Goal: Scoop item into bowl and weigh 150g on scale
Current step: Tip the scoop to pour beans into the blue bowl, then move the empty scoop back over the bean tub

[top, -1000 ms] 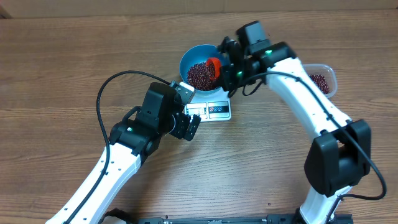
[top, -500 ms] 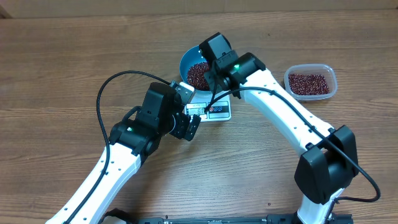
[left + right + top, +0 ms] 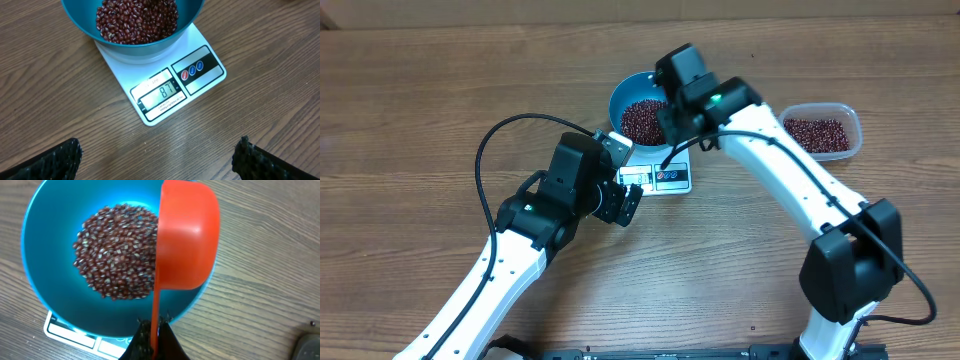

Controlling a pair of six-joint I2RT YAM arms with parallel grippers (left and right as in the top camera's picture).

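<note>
Over the blue bowl [image 3: 35, 240] on the white scale [image 3: 125, 65], the right gripper [image 3: 152, 342] clamps the handle of the orange scoop [image 3: 187, 235]; the left gripper [image 3: 157, 160] hangs spread wide, empty. With 87 displayed, heaped later scoops could overshoot, or the scoop could knock the rim. Small red-brown beans [image 3: 117, 250] lie heaped loosely inside the bowl.

We take this for robot lab bench: white arm [image 3: 510, 250] left of scale [image 3: 658, 177], second arm [image 3: 800, 185] right of it, wood-grain table [image 3: 410, 110] beneath.
</note>
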